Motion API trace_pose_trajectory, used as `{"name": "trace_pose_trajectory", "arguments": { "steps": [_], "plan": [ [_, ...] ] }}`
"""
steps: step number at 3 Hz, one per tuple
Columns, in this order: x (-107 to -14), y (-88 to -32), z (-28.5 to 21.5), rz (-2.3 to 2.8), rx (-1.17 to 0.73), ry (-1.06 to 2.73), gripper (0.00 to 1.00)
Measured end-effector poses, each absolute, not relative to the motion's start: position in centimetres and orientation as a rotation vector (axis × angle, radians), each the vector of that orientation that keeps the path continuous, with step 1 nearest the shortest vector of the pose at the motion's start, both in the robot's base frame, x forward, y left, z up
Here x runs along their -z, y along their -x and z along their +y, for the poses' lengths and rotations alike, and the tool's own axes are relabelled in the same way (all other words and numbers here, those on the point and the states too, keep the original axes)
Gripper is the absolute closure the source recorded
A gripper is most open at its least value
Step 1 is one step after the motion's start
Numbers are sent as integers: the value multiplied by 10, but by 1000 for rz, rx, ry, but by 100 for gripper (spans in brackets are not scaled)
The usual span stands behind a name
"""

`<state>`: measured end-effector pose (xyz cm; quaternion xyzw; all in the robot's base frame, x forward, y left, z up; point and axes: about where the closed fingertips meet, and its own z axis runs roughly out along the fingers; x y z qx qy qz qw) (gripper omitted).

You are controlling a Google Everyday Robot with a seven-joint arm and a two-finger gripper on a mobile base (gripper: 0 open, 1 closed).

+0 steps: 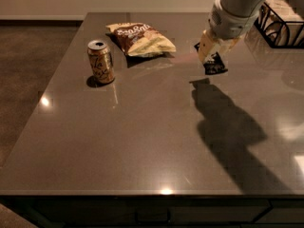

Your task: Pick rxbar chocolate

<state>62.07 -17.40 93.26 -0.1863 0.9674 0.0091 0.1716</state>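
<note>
The rxbar chocolate (216, 65) is a small black-wrapped bar with whitish lettering. It hangs tilted between my gripper's fingers, lifted a little above the table (142, 141), and its shadow falls on the tabletop just below. My gripper (212, 56) is shut on the bar at the back right of the table, to the right of the chip bag. The arm reaches in from the upper right corner.
A brown-and-yellow chip bag (140, 38) lies at the back middle of the table. A tan drink can (100, 61) stands upright to its front left. A black wire basket (280, 25) sits at the far right behind the arm.
</note>
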Motion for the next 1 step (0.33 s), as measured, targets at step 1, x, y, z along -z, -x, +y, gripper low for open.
{"name": "trace_pose_trajectory", "arguments": {
  "steps": [1],
  "plan": [
    [-942,-620,-173,2724,-21,554,100]
  ]
}}
